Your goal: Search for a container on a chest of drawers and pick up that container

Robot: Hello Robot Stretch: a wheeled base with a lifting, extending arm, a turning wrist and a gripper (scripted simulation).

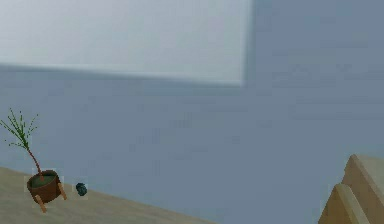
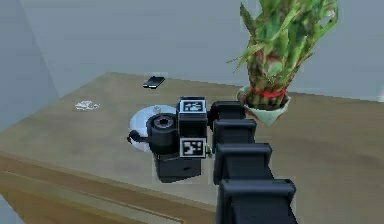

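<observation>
– Brown wood: on the arm side view I have a wooden top point(image 2: 330, 150) running from side to side, with a grey-blue wall point(image 2: 120, 35) behind its far edge.
– Where's the container?
– A pale round dish point(image 2: 146, 111) lies about the middle of the top. It's the nearest thing to a container I can see, though I can't make out its form well enough to be sure. The arm point(image 2: 245, 170) reaches in over the near edge, and the gripper point(image 2: 140, 134) sits right at that dish.
– Holding it?
– I cannot tell whether it holds anything. The dish lies on the wood at the fingers, so over, beside and touching all look alike to me.
– Room to move?
– Tight toward the arm side view's right: a leafy plant point(image 2: 285, 45) stands just beside the arm. Toward the left corner the wood is mostly bare, save a small pale thing point(image 2: 88, 105) near the left edge and a flat dark thing point(image 2: 154, 82) near the far edge. A broad bare strip runs along the near edge.
– Forward view?
– Grey-blue wall. At the bottom left corner a tan surface point(image 1: 110, 212) carries a small potted plant point(image 1: 43, 186) with a dark little ball point(image 1: 81, 189) just beside it. A light wooden piece point(image 1: 358, 195) rises at the bottom right corner.
</observation>
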